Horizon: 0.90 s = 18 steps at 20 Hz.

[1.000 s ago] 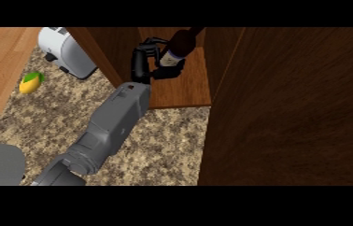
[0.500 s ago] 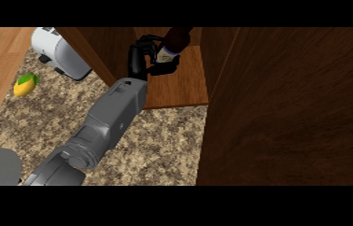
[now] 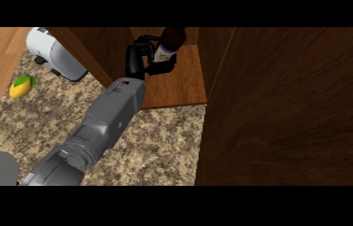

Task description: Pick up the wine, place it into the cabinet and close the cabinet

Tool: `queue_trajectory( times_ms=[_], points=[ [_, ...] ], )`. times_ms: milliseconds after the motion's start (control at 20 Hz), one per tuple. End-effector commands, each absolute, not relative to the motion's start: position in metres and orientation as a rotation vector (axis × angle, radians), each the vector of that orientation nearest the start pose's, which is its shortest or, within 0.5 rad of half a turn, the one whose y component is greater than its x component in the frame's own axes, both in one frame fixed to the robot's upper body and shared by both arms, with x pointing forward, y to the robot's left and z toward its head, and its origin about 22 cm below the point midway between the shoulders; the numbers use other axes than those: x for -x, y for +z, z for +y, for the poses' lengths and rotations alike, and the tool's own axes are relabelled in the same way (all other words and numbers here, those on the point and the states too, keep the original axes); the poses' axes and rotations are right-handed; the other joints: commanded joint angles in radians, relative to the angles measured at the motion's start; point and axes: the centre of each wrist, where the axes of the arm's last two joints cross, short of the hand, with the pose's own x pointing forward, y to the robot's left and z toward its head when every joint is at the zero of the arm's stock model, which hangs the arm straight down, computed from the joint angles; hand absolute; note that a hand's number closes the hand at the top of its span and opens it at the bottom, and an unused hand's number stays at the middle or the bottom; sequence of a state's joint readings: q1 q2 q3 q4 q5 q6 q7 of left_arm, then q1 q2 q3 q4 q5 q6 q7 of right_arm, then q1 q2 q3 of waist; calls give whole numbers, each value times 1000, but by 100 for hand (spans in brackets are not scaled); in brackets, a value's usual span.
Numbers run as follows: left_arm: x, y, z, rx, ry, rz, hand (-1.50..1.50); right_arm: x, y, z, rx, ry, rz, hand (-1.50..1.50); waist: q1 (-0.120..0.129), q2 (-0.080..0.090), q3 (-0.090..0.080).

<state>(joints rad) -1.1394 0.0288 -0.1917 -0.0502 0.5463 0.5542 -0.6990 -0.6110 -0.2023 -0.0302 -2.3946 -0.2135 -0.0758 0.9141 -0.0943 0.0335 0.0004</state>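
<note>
Reaching into the open cabinet [image 3: 176, 87], the left hand [image 3: 141, 59] is seen curled around the dark wine bottle [image 3: 167, 45] above the wooden shelf, where it is best set down upright and deep before being released.

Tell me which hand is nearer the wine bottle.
Left. The left hand is curled round the wine bottle inside the open cabinet, above its shelf. The right hand does not show in this view.
</note>
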Motion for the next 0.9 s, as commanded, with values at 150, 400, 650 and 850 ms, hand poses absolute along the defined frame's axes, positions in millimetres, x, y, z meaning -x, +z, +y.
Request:
queue_trajectory(
  times_ms=[150, 400, 650, 850],
  points=[
    [-414, -6, 119, -205, 200, -1696, 150, -171, 285, -197, -295, 336, -2025, -150, -10, 12, -4],
    [-402, -26, 125, -145, 250, -1638, 150, -176, 286, -189, -299, 335, -2015, -150, -23, 6, -5],
    [-396, -36, 130, -130, 275, -1647, 150, -180, 284, -196, -319, 340, -2017, -150, -41, 9, -4],
    [-381, -58, 140, -79, 307, -1599, 150, -173, 288, -195, -350, 351, -2001, -150, -61, 1, -5]
  ],
)
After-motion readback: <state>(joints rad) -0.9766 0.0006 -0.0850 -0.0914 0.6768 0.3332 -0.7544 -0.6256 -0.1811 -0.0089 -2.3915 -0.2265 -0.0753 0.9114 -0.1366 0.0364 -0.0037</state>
